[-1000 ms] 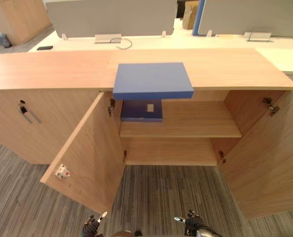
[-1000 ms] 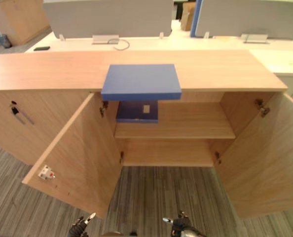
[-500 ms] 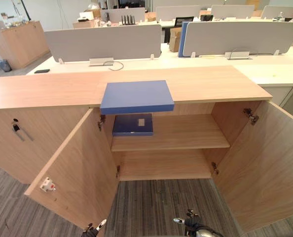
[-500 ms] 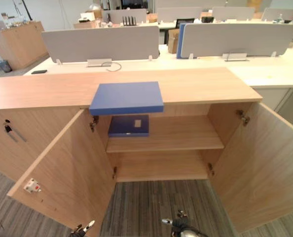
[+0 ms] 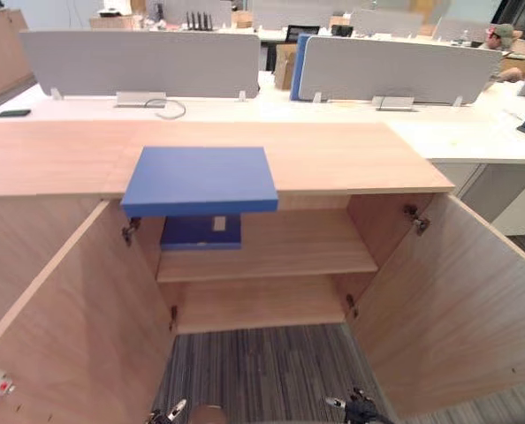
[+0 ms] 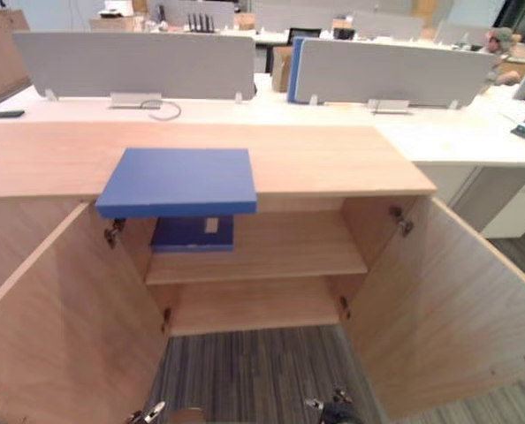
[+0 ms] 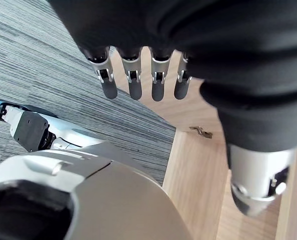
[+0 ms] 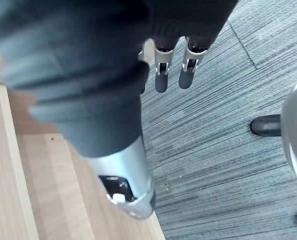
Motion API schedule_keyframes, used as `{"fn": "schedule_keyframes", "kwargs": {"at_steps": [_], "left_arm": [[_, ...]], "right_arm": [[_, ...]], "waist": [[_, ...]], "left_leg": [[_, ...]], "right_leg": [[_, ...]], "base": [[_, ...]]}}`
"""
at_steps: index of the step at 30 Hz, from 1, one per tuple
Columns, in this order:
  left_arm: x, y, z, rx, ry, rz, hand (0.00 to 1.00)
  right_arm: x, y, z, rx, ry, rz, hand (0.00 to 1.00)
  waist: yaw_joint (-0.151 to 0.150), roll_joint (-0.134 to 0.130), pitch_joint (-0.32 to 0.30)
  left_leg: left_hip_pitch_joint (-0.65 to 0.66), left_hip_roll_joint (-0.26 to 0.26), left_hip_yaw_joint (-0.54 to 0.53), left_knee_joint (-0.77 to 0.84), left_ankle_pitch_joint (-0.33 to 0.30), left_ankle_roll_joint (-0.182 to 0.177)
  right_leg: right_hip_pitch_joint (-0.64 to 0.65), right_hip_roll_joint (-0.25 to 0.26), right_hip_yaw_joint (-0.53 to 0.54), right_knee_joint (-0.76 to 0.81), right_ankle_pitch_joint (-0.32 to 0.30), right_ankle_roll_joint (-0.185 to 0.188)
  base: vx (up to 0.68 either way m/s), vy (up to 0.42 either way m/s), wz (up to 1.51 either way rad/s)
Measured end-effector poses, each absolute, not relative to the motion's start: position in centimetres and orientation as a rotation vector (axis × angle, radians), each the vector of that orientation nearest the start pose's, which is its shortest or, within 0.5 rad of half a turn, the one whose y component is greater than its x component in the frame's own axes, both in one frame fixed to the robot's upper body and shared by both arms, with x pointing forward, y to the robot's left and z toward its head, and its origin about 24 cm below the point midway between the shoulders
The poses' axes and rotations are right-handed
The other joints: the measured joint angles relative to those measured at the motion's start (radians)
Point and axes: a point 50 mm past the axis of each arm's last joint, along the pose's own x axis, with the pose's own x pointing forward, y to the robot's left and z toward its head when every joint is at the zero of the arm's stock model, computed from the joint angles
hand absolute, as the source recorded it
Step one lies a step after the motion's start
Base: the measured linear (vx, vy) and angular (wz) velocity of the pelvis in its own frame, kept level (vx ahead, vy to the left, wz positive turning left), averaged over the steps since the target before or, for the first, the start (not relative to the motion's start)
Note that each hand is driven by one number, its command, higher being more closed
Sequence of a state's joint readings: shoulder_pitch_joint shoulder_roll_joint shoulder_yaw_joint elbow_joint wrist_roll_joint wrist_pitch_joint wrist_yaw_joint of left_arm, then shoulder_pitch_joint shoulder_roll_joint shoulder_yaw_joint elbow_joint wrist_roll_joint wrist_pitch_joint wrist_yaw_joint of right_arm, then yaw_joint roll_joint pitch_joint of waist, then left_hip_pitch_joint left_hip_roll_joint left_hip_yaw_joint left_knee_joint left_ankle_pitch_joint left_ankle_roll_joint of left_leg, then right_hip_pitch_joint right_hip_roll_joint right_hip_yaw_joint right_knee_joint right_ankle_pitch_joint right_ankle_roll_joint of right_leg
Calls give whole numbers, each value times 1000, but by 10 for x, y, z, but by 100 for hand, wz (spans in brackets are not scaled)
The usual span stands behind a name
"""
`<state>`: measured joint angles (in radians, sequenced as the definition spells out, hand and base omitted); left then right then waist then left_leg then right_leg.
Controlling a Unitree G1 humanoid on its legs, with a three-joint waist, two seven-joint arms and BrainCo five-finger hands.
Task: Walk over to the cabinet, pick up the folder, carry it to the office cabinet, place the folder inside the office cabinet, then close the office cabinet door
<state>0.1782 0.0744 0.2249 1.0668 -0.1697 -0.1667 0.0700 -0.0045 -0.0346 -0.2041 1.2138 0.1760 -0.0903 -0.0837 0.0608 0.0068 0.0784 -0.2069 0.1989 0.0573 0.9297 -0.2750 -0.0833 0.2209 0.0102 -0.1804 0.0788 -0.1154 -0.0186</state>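
Currently the blue folder lies flat on the cabinet top, its near edge overhanging the open compartment. A second blue folder sits below it on the upper shelf, at the left side. Both hands hang low over the carpet: left hand and right hand have straight fingers and hold nothing. Risks, as judged: a reach from below could knock the overhanging edge and tip the folder to the floor. The shelf copy could be taken by mistake. The left door and right door stand wide open either side, so a rising arm may catch one.
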Motion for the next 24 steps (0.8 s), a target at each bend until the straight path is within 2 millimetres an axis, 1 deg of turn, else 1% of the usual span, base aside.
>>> {"fn": "schedule_keyframes", "kwargs": {"at_steps": [1, 2, 3, 4, 5, 6, 8, 9, 10, 12, 13, 14, 15, 16, 18, 19, 20, 22, 23, 24], "left_arm": [[61, 217, -161, -127, 1034, 462, 0], [65, 217, -160, -123, 1022, 451, 0], [67, 215, -159, -117, 1017, 439, 0], [65, 214, -160, -110, 1022, 428, 0], [65, 216, -160, -100, 1024, 420, 0], [65, 221, -158, -82, 1016, 419, 0], [66, 223, -158, -78, 1012, 420, 0], [65, 223, -158, -78, 1014, 420, 0], [65, 222, -158, -77, 1016, 419, 0], [59, 222, -160, -66, 1040, 411, 0], [58, 222, -160, -65, 1044, 411, 0], [56, 221, -161, -63, 1051, 408, 0], [55, 220, -161, -59, 1053, 402, 0], [55, 218, -161, -51, 1060, 387, 0], [55, 219, -161, -48, 1059, 387, 0], [55, 219, -161, -49, 1060, 387, 0], [54, 218, -161, -48, 1059, 385, 0], [54, 218, -161, -48, 1058, 386, 0], [55, 218, -161, -52, 1050, 388, 0], [57, 218, -159, -69, 1031, 396, 0]], "right_arm": [[98, -188, -166, 193, 1103, -395, 0], [100, -188, -165, 188, 1093, -390, 0], [100, -190, -165, 180, 1090, -389, 0], [99, -192, -165, 175, 1091, -392, 0], [95, -194, -166, 168, 1106, -395, 0], [90, -188, -168, 172, 1131, -381, 0], [88, -183, -169, 144, 1144, -342, 0], [89, -182, -169, 100, 1148, -294, 0], [89, -181, -169, 92, 1149, -284, 0], [89, -179, -169, 71, 1152, -257, 0], [88, -179, -170, 64, 1155, -251, 0], [87, -178, -170, 50, 1159, -239, 0], [87, -178, -170, 48, 1159, -237, 0], [90, -179, -169, 45, 1149, -239, 0], [93, -180, -168, 49, 1137, -248, 0], [95, -181, -167, 44, 1126, -249, 0], [98, -180, -166, 36, 1109, -238, 0], [100, -177, -165, 18, 1100, -208, 0], [103, -175, -164, 9, 1087, -192, 0], [104, -171, -164, -4, 1085, -164, 0]], "waist": [[2, -2, 17], [5, -2, 22], [6, 3, 27], [4, 10, 25], [5, 16, 24], [6, -17, 15], [8, -35, 2], [10, -35, -4], [10, -35, -8], [13, -35, -40], [13, -35, -48], [18, -31, -66], [19, -27, -68], [20, -19, -71], [20, -16, -60], [14, -15, -57], [10, -14, -57], [4, -14, -57], [3, -15, -56], [4, -25, -54]], "left_leg": [[-6, -26, 5, -46, -21, -1], [-22, -49, 13, -139, -25, 6], [-21, -58, 10, -267, -15, -3], [-14, -62, -3, -360, 14, -8], [2, -81, -3, -412, 84, 23], [24, -125, 12, -465, 93, 38], [37, -166, 36, -495, 87, 62], [59, -187, 50, -519, 90, 79], [74, -195, 57, -537, 91, 84], [132, -215, 79, -613, 101, 99], [147, -218, 87, -631, 104, 102], [173, -223, 99, -663, 110, 110], [187, -224, 103, -676, 111, 111], [213, -223, 104, -702, 113, 116], [271, -231, 99, -740, 118, 127], [307, -233, 85, -750, 117, 130], [331, -234, 66, -758, 116, 130], [345, -236, 43, -769, 116, 130], [346, -238, 29, -772, 115, 127], [348, -246, 13, -771, 110, 116]], "right_leg": [[6, -21, 17, 0, 0, 1], [3, -46, 35, -2, -5, 10], [5, -62, 48, -2, -15, 30], [2, -64, 50, -1, -23, 48], [9, -78, 56, 1, -39, 73], [4, -117, 56, 0, -39, 73], [3, -162, 56, 1, -38, 73], [4, -186, 55, 7, -34, 78], [5, -195, 56, 11, -28, 85], [-3, -217, 59, 40, 1, 97], [-11, -222, 61, 59, 3, 100], [-36, -229, 72, 108, 4, 101], [-53, -232, 76, 148, 4, 101], [-110, -237, 79, 280, 4, 101], [-203, -266, 76, 519, 3, 104], [-229, -282, 65, 618, -49, 104], [-245, -285, 48, 643, -97, 103], [-263, -283, 49, 598, -122, 105], [-277, -279, 60, 516, -121, 107], [-278, -264, 84, 393, -68, 97]], "base": [[112, 152, -50], [139, 207, -50], [153, 261, -34], [178, 273, -10], [206, 277, 7], [202, 229, 12], [191, 196, -1], [211, 203, -15], [249, 215, -23], [214, 134, -22], [221, 119, -25], [183, 93, -24], [216, 117, -24], [198, 115, -12], [183, 101, 8], [157, 56, 36], [125, 38, 42], [63, -42, 47], [72, -110, 51], [65, -172, 42]]}}
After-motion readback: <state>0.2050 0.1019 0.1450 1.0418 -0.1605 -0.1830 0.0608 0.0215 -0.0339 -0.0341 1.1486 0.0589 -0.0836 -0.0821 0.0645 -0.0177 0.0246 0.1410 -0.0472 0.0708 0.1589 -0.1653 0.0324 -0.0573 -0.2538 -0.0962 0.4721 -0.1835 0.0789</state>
